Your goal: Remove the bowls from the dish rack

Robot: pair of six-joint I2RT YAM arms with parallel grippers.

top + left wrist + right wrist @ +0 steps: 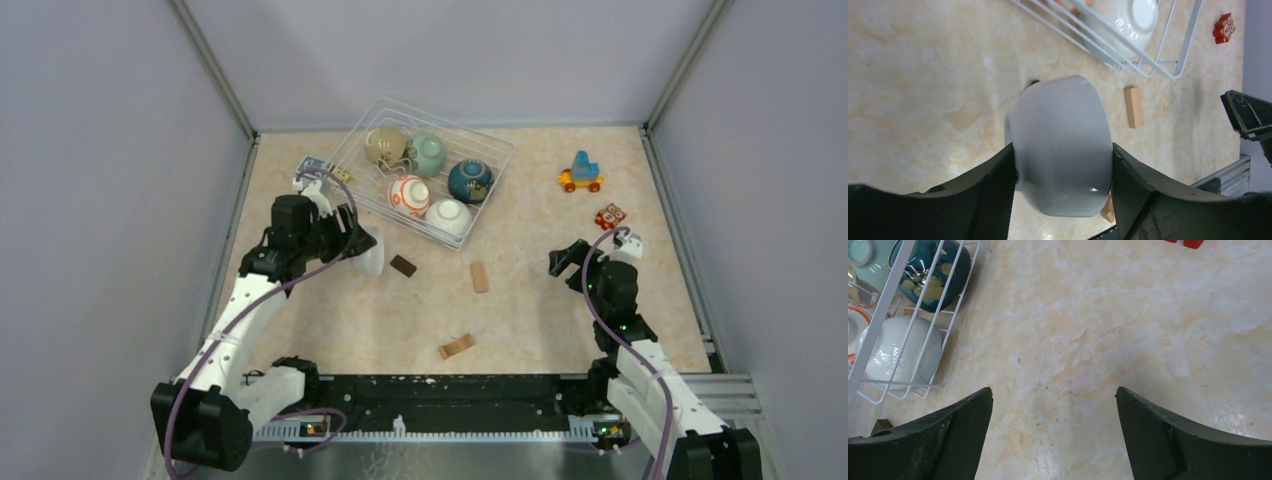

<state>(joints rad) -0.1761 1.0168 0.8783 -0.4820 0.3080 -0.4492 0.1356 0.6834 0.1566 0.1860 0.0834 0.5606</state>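
My left gripper [358, 243] is shut on a white bowl [368, 252], held across its sides [1060, 145] over the table in front of the left part of the dish rack. The wire dish rack [497, 147] at the back holds a beige bowl [384, 146], a mint green bowl [427, 154], a dark blue bowl [469, 180], a white bowl with orange-red pattern [408, 194] and a white bowl [448, 217]. My right gripper [567, 258] is open and empty over bare table right of the rack; its wrist view shows the rack's corner [878, 320] with the dark blue bowl [930, 272] and the white bowl [900, 352].
A dark block [403, 265] and two wooden blocks [479, 277] [457, 346] lie on the table in front of the rack. A toy vehicle [581, 173] and a red toy [610, 216] sit at the right back. A small card [312, 166] lies left of the rack.
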